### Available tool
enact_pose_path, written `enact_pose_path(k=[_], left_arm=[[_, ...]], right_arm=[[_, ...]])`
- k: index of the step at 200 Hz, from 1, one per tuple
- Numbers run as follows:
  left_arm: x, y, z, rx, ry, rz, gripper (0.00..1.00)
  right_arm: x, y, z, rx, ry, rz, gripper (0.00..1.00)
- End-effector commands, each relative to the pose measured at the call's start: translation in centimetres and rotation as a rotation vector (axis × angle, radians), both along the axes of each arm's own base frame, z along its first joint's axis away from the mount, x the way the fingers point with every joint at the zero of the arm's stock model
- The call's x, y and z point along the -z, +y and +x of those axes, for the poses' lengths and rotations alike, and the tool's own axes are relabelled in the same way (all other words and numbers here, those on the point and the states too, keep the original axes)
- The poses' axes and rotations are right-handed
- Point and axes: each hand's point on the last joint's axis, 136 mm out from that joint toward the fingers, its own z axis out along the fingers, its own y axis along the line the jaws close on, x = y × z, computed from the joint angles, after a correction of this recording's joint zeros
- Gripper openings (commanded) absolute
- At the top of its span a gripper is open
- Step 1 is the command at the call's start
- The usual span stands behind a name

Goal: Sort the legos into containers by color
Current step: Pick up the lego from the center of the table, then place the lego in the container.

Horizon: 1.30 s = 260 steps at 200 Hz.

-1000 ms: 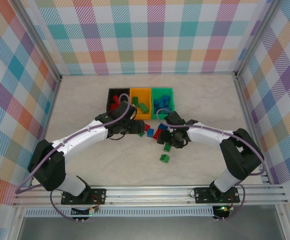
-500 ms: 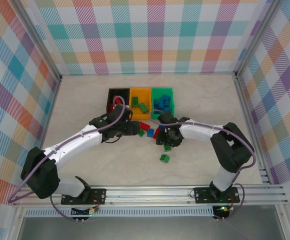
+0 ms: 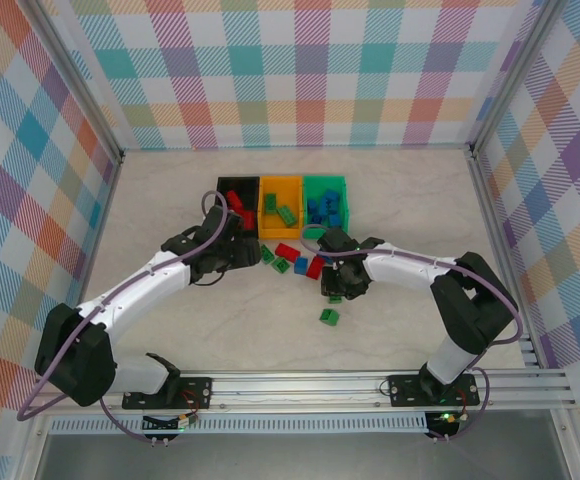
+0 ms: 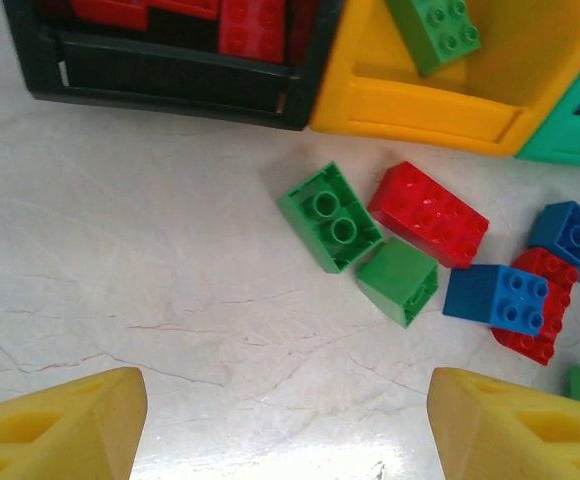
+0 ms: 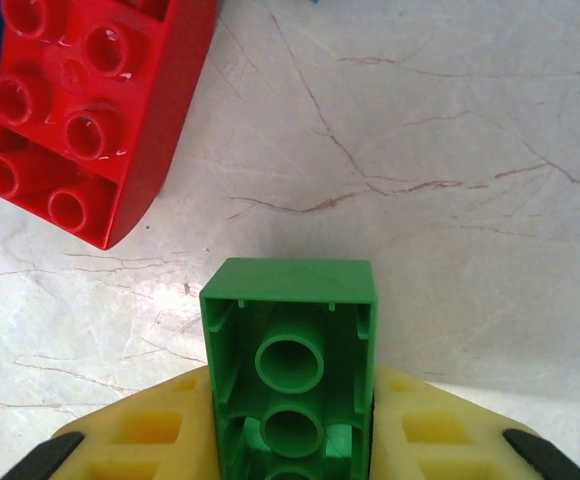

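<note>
Starting with the pale worktop (image 3: pixel 170 190): the three joined containers (image 3: pixel 281 179) sit at 12 o'clock from the loose pile. The black bin (image 4: pixel 170 75) holds reds, the orange-yellow bin (image 4: pixel 450 105) holds greens and the green bin (image 3: pixel 325 179) holds blues.

My left pincer (image 4: pixel 285 400) is spread wide and empty, hovering over the worktop. A red brick (image 4: pixel 428 213), two greens and a blue brick (image 4: pixel 498 298) lie loose toward its 3 o'clock.

My right pincer (image 5: pixel 290 430) is clamped on a green brick (image 5: pixel 290 340), hollow side toward the wrist camera. Its far end juts out past the pads (image 5: pixel 150 430). I cannot tell whether it has left the worktop. A curved red brick (image 5: pixel 90 110) lies at its 10 o'clock.

The orange-yellow bin is at about 11 o'clock from this brick, and I judge three risks:
- **Loose grip:** the pads bear on only part of the brick, so a quick swing could twist it loose.
- **Crowding:** the path runs close to my left arm, so the two could bump.
- **Wrong bin:** the green bin is nearer, and its matching colour invites a drop there.
</note>
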Motion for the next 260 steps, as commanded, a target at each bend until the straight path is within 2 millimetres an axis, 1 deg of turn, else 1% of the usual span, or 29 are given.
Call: enact_pose_path(k=[1,18,40,53,70,98,112,119,129,133,134,136,144,150,156,165,181,205,211,215,231,241,246,254,260], left_arm=[[0.4,1.2,-0.6,-0.032,0.034,-0.033,0.74],[0.8,2.2,-0.9,-0.057,0.043,-0.036,0.74],[0.9,3.5,-1.3,-0.09,0.049,-0.04,0.74],[1.0,4.1,-1.6,-0.108,0.052,-0.045,0.74],[1.1,4.6,-1.9,-0.121,0.063,-0.057,0.74],[0.8,4.9,-2.8,-0.116,0.073,-0.056,0.74],[0.6,4.9,-3.2,-0.111,0.069,-0.067,0.74],[0.5,4.8,-3.4,-0.105,0.069,-0.075,0.74],[0.5,4.5,-3.8,-0.088,0.068,-0.095,0.75],[0.3,4.3,-3.8,-0.077,0.063,-0.106,0.75],[0.3,4.2,-3.9,-0.073,0.064,-0.111,0.75],[0.3,4.0,-4.0,-0.065,0.067,-0.118,0.75],[0.2,3.6,-4.1,-0.044,0.066,-0.14,0.75],[0.2,3.3,-4.3,-0.031,0.069,-0.155,0.75],[0.2,3.0,-4.5,-0.021,0.073,-0.17,0.75],[0.2,2.5,-4.7,-0.004,0.08,-0.193,0.75],[0.4,2.0,-4.9,0.015,0.086,-0.222,0.75],[0.7,1.0,-4.8,0.039,0.09,-0.269,0.75],[0.7,0.7,-4.6,0.046,0.09,-0.279,0.75],[0.8,0.5,-4.5,0.05,0.094,-0.284,0.75],[1.2,-0.2,-4.1,0.068,0.11,-0.29,0.75],[1.4,-0.6,-3.8,0.079,0.118,-0.285,0.75],[1.6,-0.7,-3.7,0.083,0.125,-0.281,0.75],[1.8,-1.0,-3.4,0.09,0.131,-0.276,0.75],[2.1,-1.1,-3.2,0.093,0.14,-0.267,0.75]], right_arm=[[-2.0,1.0,0.9,-0.029,-0.04,0.026,0.25],[-3.4,1.9,1.8,-0.049,-0.067,0.048,0.25],[-5.6,3.3,3.7,-0.08,-0.127,0.072,0.26],[-7.1,4.6,5.2,-0.101,-0.167,0.089,0.26],[-8.6,6.4,7.5,-0.13,-0.204,0.11,0.27],[-10.3,9.7,11.5,-0.181,-0.256,0.131,0.28],[-11.1,10.9,13.8,-0.189,-0.269,0.152,0.28],[-11.1,11.5,14.9,-0.19,-0.276,0.159,0.29],[-11.5,11.9,16.6,-0.184,-0.291,0.166,0.29],[-11.4,12.0,17.2,-0.184,-0.292,0.165,0.31],[-11.9,12.1,17.4,-0.184,-0.302,0.171,0.31],[-12.1,12.2,17.7,-0.182,-0.308,0.173,0.32],[-12.1,12.4,18.8,-0.18,-0.313,0.17,0.36],[-12.2,12.6,19.3,-0.182,-0.313,0.166,0.38],[-12.2,12.7,19.6,-0.185,-0.311,0.163,0.43],[-12.2,12.9,19.8,-0.191,-0.309,0.164,0.49],[-12.5,13.2,19.3,-0.197,-0.304,0.189,0.52],[-12.1,12.8,17.1,-0.219,-0.291,0.194,0.54],[-12.3,12.6,16.5,-0.225,-0.294,0.199,0.54],[-12.1,12.4,15.9,-0.231,-0.287,0.2,0.54],[-12.2,11.9,13.6,-0.263,-0.279,0.217,0.54],[-12.3,11.3,11.7,-0.28,-0.274,0.212,0.54],[-11.7,10.9,10.6,-0.29,-0.26,0.193,0.54],[-11.7,10.3,9.1,-0.299,-0.259,0.176,0.54],[-11.2,9.7,7.8,-0.308,-0.248,0.153,0.54]])
